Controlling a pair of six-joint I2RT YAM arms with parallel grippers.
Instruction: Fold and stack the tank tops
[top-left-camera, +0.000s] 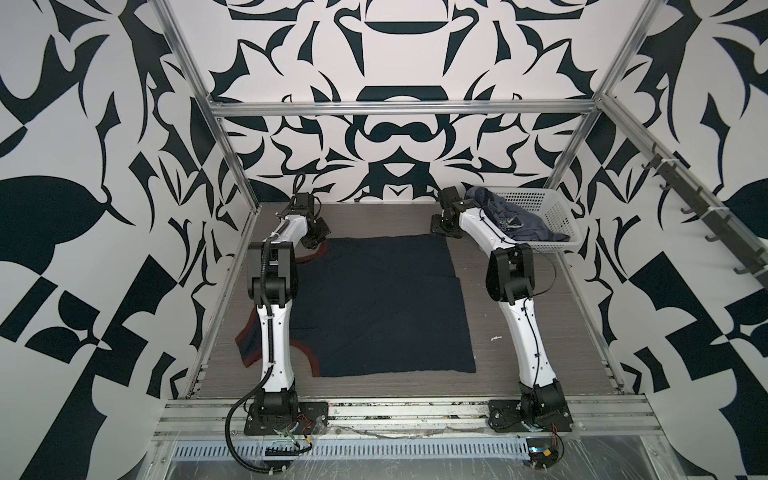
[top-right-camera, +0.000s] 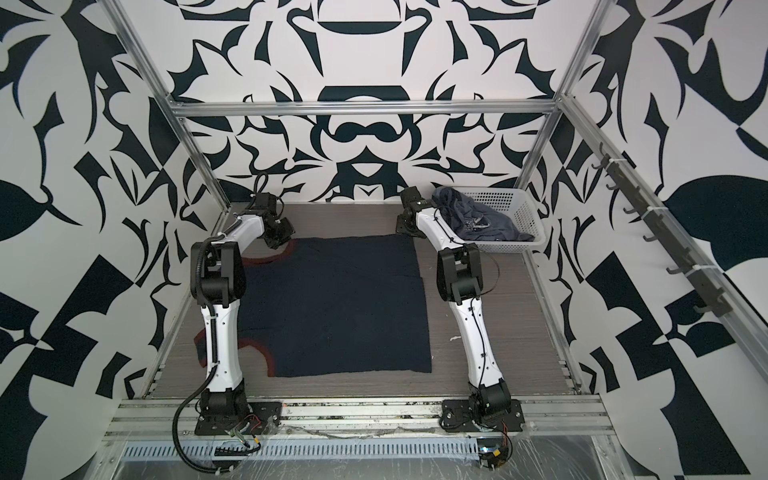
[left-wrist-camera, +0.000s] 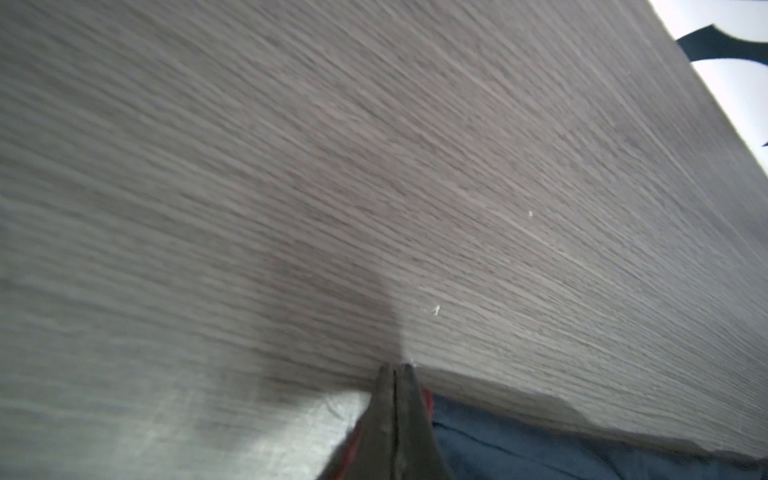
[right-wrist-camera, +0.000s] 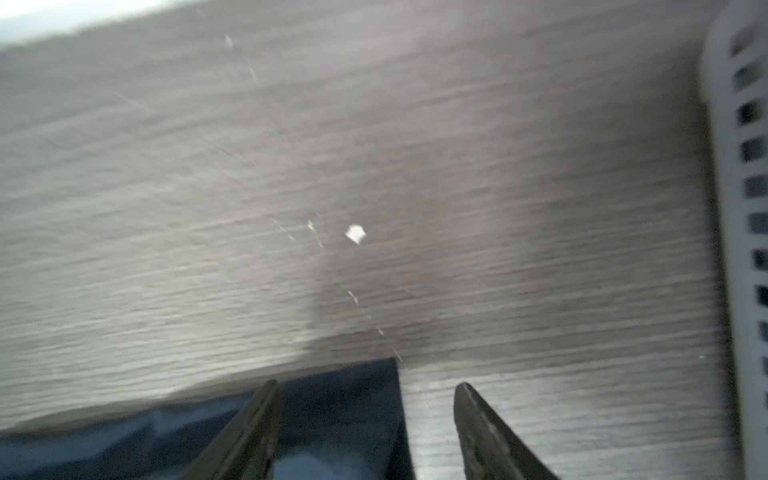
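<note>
"Navy tank top (top-left-camera: 374, 303), where is it?"

"Spread flat on the table (top-left-camera: 573, 324) between the arms, with the red-trimmed armholes toward the left arm and the hem toward the right. The slate-blue tank top (top-left-camera: 519, 224) lies crumpled in the white basket (top-left-camera: 557, 208) at the far right."

"And the pincers?"

"The left gripper (left-wrist-camera: 395, 370) has its jaws pressed together at the far shoulder. Red trim shows on one side of them and navy cloth on the other, so I read it as a pinch on that edge. The right gripper (right-wrist-camera: 365, 384) stands wide over the far hem corner, one finger above cloth and one above bare table, gripping nothing."

"So the step is taking the far edge for a fold?"

"That's my judgement. The right jaws should come down astride the corner and bite deep enough to catch every layer. Then both arms ought to lift level, keep the edge taut between them, and carry it toward the near edge. They should lay it down square so the edges meet. A lopsided lift would likely skew the fold or drag the cloth."
</note>
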